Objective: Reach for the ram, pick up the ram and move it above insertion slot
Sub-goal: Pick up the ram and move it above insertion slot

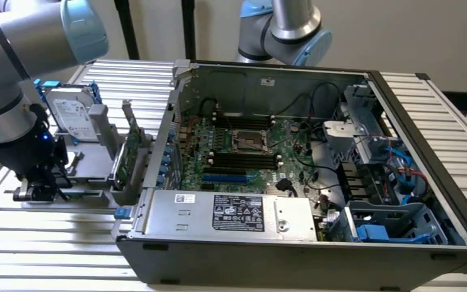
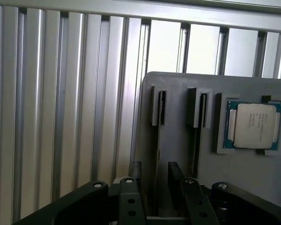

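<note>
Closest in the wrist view is the end effector [image 2: 154,165]. Its two black fingers [image 2: 136,172] stand apart w/ a narrow gap, one each side of a thin strip seen edge-on, which I take for the ram [image 2: 158,150]. Neither finger looks to touch it, so nothing is gripped. The strip runs along a groove of the grey holder plate [image 2: 234,173] and ends in a small upright bracket. A second groove and bracket sit just beside it, and a CPU [image 2: 253,124] lies flat in its pocket near those. Under the plate is the ribbed aluminium surface [image 2: 61,93]. From the exterior view the arm [image 1: 6,79] reaches down at that view's left, and its end effector [image 1: 37,191] is low at the near end of the holder plate [image 1: 95,165]. On the same plate a hard drive [image 1: 70,115] w/ blue rails stands upright, and a green expansion card [image 1: 128,161] stands next to the open PC case [image 1: 298,258]. Inside the case the motherboard [image 1: 242,152] shows long black insertion slots [image 1: 240,160], well apart from the ram, w/ the PSU [image 1: 225,213] nearer. A second arm [image 1: 286,27] stands behind the case.
</note>
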Controlling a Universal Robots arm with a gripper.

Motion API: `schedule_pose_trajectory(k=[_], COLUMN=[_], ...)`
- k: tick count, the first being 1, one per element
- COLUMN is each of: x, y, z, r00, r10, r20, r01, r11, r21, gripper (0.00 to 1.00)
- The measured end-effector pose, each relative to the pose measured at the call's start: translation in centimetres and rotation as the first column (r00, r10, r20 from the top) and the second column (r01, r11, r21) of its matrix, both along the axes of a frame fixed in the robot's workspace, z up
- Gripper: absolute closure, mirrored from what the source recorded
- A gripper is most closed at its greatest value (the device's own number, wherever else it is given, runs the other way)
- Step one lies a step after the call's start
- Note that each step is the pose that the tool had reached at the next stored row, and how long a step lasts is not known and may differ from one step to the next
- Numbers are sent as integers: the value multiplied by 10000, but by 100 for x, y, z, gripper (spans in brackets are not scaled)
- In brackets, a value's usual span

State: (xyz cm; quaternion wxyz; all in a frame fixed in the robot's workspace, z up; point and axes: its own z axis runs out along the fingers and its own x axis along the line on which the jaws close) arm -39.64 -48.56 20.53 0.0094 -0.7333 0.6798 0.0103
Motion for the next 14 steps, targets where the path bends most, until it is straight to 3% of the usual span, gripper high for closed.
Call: schedule_pose_trajectory(k=[9, 11, 13, 14], x=[25, 25, 26, 26], y=[0, 1, 1, 2], z=[-77, -79, -81, -82], r00=[10000, 10000, 10000, 10000], r10=[1, 0, 0, -1], r20=[-10, -23, -49, -66], r01=[0, 0, 0, 1], r11=[10000, 10000, 10000, 10000], r21=[48, 49, 50, 53], gripper=[63, 65, 78, 78])
